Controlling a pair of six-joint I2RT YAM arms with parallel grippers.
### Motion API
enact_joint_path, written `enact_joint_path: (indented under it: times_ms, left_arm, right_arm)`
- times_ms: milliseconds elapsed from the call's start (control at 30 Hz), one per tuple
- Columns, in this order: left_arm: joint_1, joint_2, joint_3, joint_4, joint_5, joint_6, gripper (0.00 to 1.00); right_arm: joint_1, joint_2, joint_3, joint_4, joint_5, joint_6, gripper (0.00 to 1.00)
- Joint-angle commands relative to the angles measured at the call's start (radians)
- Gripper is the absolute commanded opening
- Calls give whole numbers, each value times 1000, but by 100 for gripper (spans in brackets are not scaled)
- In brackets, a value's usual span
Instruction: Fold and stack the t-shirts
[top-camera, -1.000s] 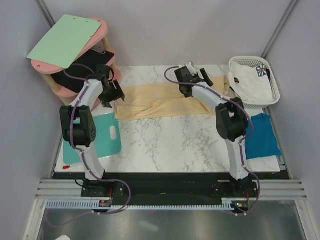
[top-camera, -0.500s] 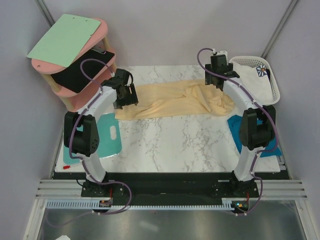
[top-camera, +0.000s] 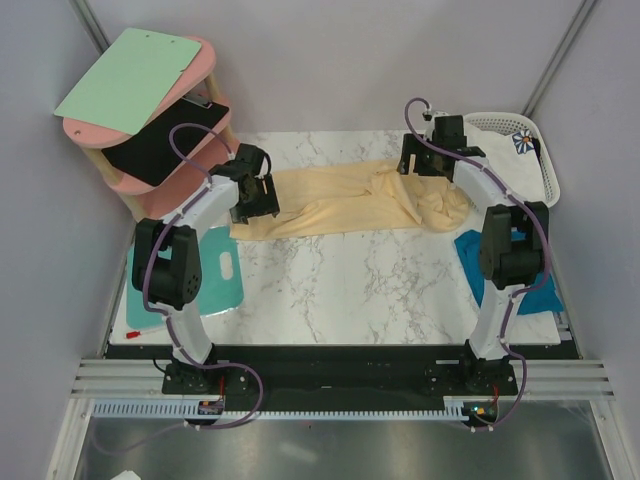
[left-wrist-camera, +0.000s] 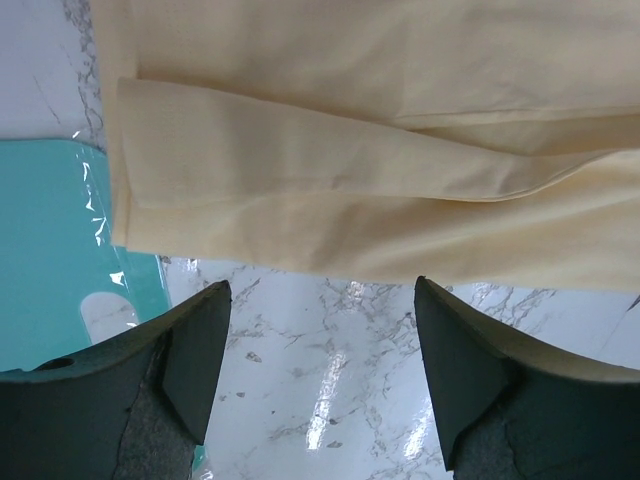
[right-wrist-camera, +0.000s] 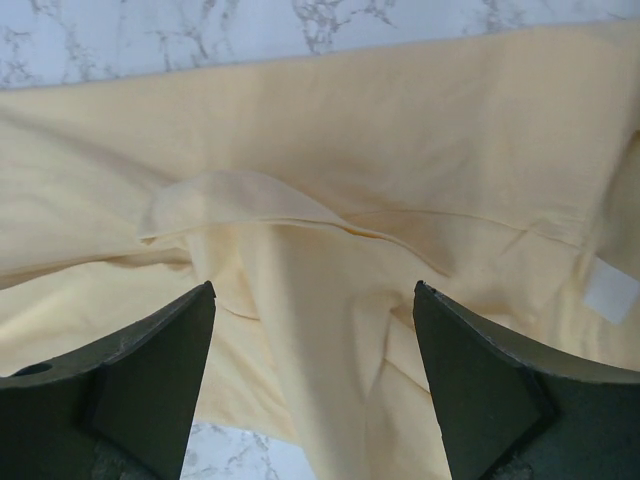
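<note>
pale yellow t-shirt lies part-folded, right end bunched, at the tabletop's far edge; left gripper and right gripper gape empty. teal t-shirt, floral t-shirt unfolded; nothing stacked.

No writing, number or brand can be read in any of the views. The only label in sight is a small white tag on the pale yellow t-shirt, at the right edge of the right wrist view. Its face is blurred and nothing on it is legible.
</note>
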Motion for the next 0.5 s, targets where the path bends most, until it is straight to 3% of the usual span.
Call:
enact_joint_path:
  times_ms: [0,467]
  left_arm:
    - [-7,16,-30,30,-21,20,80]
    - [-7,28,-61,36,-28,26,80]
  right_arm:
    - [-41,49,34,75,-228,101,87]
    - [-89,163,110,118,-299,119,87]
